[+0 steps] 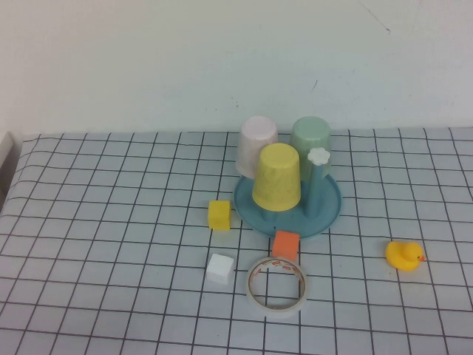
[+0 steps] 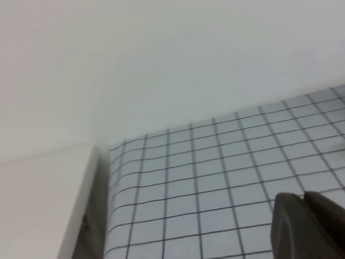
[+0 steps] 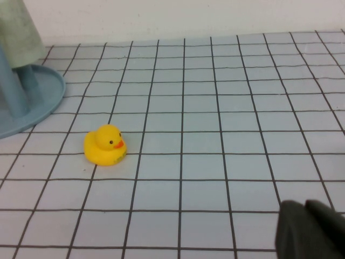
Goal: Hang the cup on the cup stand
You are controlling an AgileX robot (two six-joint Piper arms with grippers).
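While no arm shows in the high view, the plain yellow plastic cup (image 1: pixel 277 177) sits upside down on the light blue round plastic cup stand (image 1: pixel 329 211), toward the far edge of the grid-patterned tabletop (image 1: pixel 111 222). A pale pink cup (image 1: pixel 256 146) and a mint green cup (image 1: pixel 310 139) stand inverted behind it on the same stand, beside a blue peg topped by a white flower knob (image 1: pixel 318 156). Near the stand's front rim lie a yellow block (image 1: pixel 219 214) and an orange block (image 1: pixel 285 245); a white block (image 1: pixel 220 268) and a tape ring (image 1: pixel 277 286) lie closer to the near edge, the ring touching the orange block. A yellow rubber duck (image 1: pixel 404 255) sits toward the right edge.

From the left wrist, the left gripper (image 2: pixel 304 224) faces bare grid cloth toward the tabletop's far left corner, fingers closed on nothing.

From the right wrist, the right gripper (image 3: pixel 307 229) hovers with fingers closed and empty, well apart from the duck (image 3: pixel 105 145), which sits near the stand's rim (image 3: pixel 46 102).
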